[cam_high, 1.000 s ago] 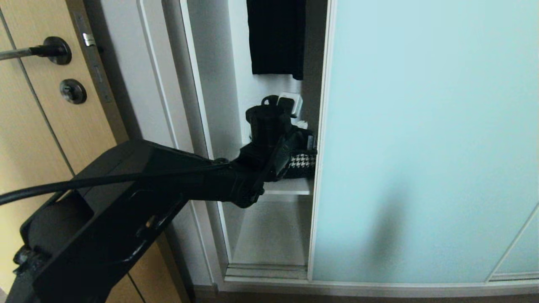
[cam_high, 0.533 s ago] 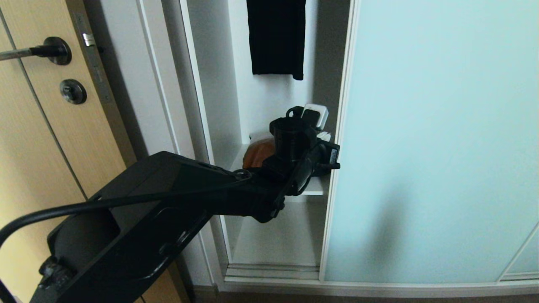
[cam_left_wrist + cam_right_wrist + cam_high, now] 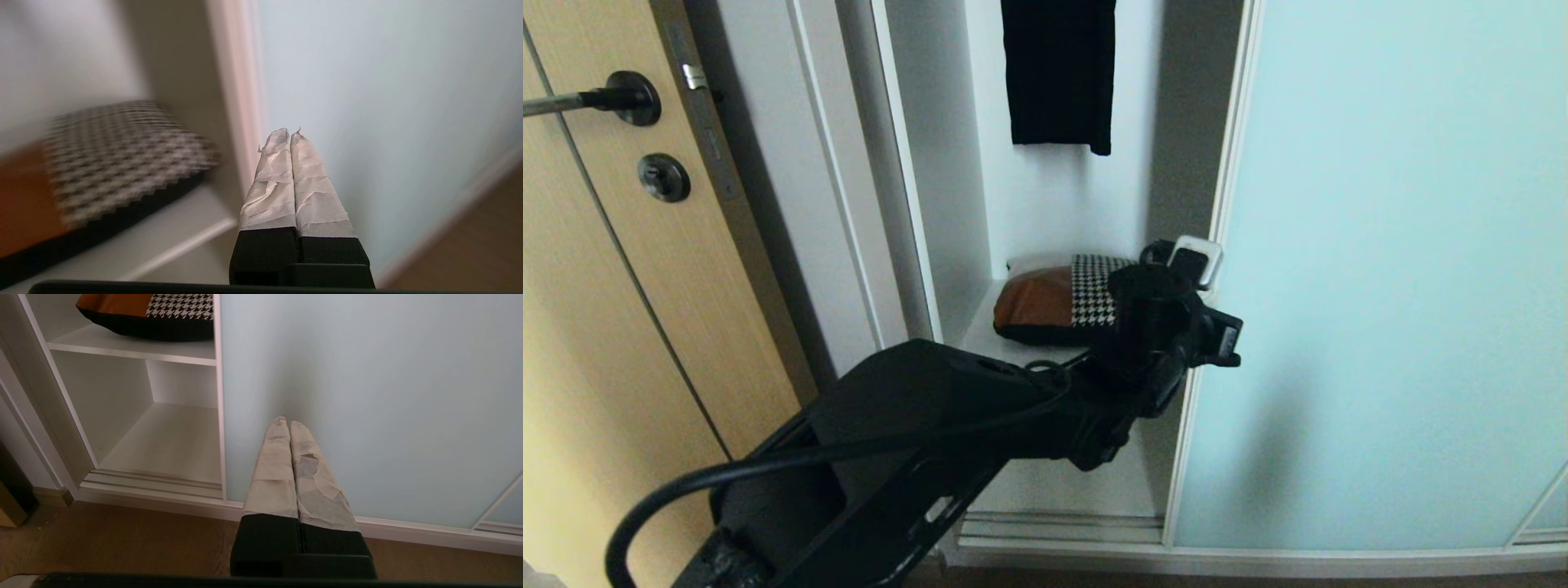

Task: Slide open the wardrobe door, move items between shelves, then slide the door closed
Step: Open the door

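We read no labels. Left gripper (image 3: 290, 136) pressed together at door (image 3: 1380, 269) frame, mid-frame; cushion (image 3: 1058, 300) half hidden. Right gripper (image 3: 286, 422) together too.

Left gripper (image 3: 291, 136) closed on nothing, arm outstretched; right gripper (image 3: 286, 424) closed, empty.

Left arm (image 3: 907, 425): black angular casing, with a thick black cable looped along it. Left claw (image 3: 291, 136): black base, two fingers (image 3: 271, 179) wrapped in creased whitish tape. Right claw (image 3: 286, 424): the same black base; tape torn on one finger.
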Robot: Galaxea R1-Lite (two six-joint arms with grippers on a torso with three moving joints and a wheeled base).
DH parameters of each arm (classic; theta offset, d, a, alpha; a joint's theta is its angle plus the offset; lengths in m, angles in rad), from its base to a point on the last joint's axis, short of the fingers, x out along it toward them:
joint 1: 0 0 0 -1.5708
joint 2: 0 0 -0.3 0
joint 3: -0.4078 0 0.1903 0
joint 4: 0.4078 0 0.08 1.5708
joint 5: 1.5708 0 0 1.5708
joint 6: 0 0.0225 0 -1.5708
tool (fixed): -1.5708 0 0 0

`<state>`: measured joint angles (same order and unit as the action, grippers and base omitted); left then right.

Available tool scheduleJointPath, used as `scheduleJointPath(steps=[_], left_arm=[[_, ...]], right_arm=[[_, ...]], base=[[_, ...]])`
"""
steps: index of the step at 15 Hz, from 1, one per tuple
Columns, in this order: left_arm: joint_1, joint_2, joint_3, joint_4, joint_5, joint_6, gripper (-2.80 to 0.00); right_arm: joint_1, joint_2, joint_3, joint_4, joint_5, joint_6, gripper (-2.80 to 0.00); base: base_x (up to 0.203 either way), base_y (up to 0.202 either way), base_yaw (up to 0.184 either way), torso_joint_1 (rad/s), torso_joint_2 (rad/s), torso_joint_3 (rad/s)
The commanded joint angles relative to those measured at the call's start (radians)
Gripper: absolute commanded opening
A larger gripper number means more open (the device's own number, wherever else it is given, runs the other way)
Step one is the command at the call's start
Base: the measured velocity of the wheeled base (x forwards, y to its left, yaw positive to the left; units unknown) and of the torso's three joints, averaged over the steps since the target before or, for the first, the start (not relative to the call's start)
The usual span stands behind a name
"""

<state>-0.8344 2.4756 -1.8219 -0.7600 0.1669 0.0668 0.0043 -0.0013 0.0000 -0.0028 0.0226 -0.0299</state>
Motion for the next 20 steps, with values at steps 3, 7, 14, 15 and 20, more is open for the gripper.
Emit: scheduleJointPath(steps=[3, 7, 14, 15, 20], left_arm=[[-0.043, 0.041, -0.04, -0.008, 0.003, -0.001, -2.8], [-0.035, -0.088, -0.022, -0.006, 0.033, -0.004, -2.8], [0.213, -0.511, 0.24, -0.011, 0.11, 0.014, -2.8], [0.262, -0.584, 0.306, -0.01, 0.122, 0.019, -2.8], [0.567, -0.961, 0.686, -0.013, 0.169, 0.04, -2.8]], right_arm=[[0.0, -0.002, 0.001, 0.0, 0.0, 0.0, -2.8], [0.0, -0.002, 0.001, -0.001, 0.0, 0.001, -2.8], [0.0, -0.002, 0.0, -0.001, 0.0, -0.001, -2.8], [0.0, -0.002, 0.0, 0.0, 0.0, -0.001, -2.8], [0.0, -0.002, 0.0, 0.0, 0.0, -0.001, -2.8]], base=[[0.0, 0.0, 0.0, 0.0, 0.0, 0.0], [0.0, 0.0, 0.0, 0.0, 0.0, 0.0], [0.0, 0.0, 0.0, 0.0, 0.0, 0.0], [0.0, 0.0, 0.0, 0.0, 0.0, 0.0], [0.0, 0.0, 0.0, 0.0, 0.0, 0.0]])
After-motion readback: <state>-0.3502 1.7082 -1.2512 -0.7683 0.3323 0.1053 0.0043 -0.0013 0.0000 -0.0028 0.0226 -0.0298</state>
